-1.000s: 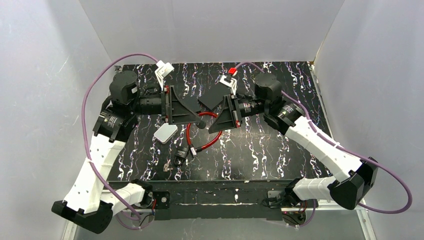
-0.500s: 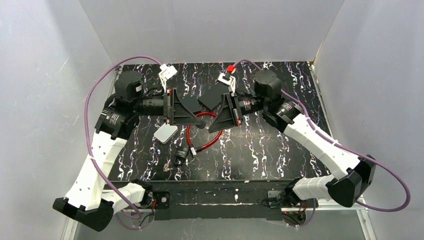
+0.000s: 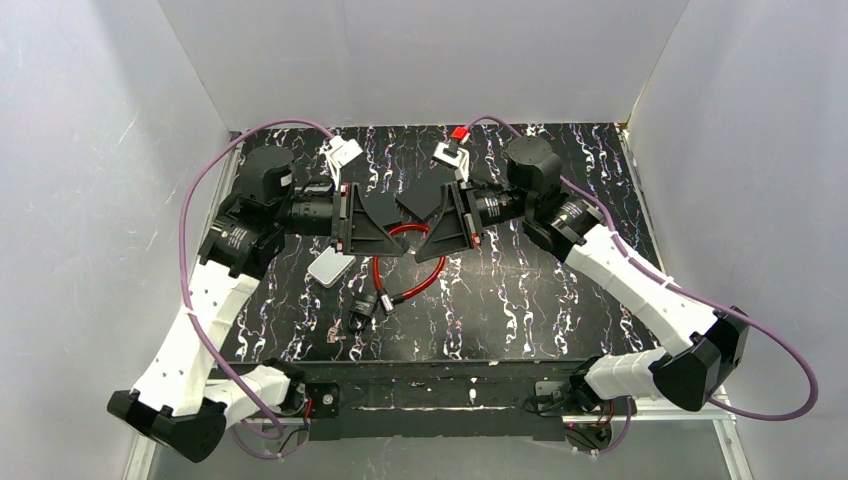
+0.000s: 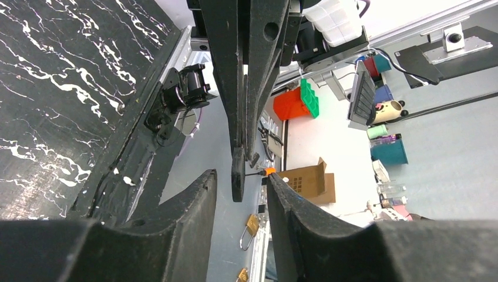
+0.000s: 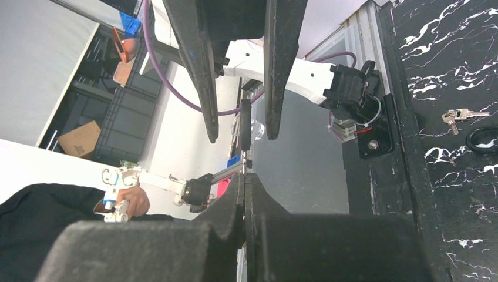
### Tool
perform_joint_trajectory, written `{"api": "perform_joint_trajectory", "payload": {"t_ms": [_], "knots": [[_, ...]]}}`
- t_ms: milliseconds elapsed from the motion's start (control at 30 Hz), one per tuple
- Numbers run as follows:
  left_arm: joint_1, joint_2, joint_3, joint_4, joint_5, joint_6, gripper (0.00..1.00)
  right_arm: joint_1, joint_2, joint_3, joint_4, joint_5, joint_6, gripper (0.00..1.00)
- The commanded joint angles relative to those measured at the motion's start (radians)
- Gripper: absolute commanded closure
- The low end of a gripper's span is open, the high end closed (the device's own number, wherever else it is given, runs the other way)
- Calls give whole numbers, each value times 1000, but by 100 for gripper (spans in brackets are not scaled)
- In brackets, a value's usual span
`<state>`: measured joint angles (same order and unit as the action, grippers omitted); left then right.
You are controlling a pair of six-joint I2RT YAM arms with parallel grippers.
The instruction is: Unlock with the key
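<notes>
Silvery and tiny, a set of other keys lies flat on the marbled table (image 3: 560, 290) near its front edge, untouched and well apart from both arms. Just beyond it sits the black lock body (image 3: 364, 305), its red cable (image 3: 377, 268) looping up toward your grippers. There the right gripper (image 5: 244, 178) is pinched tight, with a dark tab (image 4: 238, 176) poking past its tips; that tab is the head of the key. The left gripper (image 4: 239, 181) stands with fingers parted either side of it. That looks like a handover or a steadying hold. Your right claw already holds the key.
</notes>
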<state>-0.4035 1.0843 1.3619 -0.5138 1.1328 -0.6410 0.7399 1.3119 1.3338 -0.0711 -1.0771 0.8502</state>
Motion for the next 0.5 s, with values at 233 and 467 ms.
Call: {"api": "perform_joint_trajectory", "payload": {"t_ms": [233, 467], "knots": [[-17, 28, -11, 56, 5, -12, 70, -4, 17, 51, 45, -21, 10, 99], [-18, 19, -30, 71, -9, -26, 98, -4, 20, 53, 44, -11, 5, 99]]}}
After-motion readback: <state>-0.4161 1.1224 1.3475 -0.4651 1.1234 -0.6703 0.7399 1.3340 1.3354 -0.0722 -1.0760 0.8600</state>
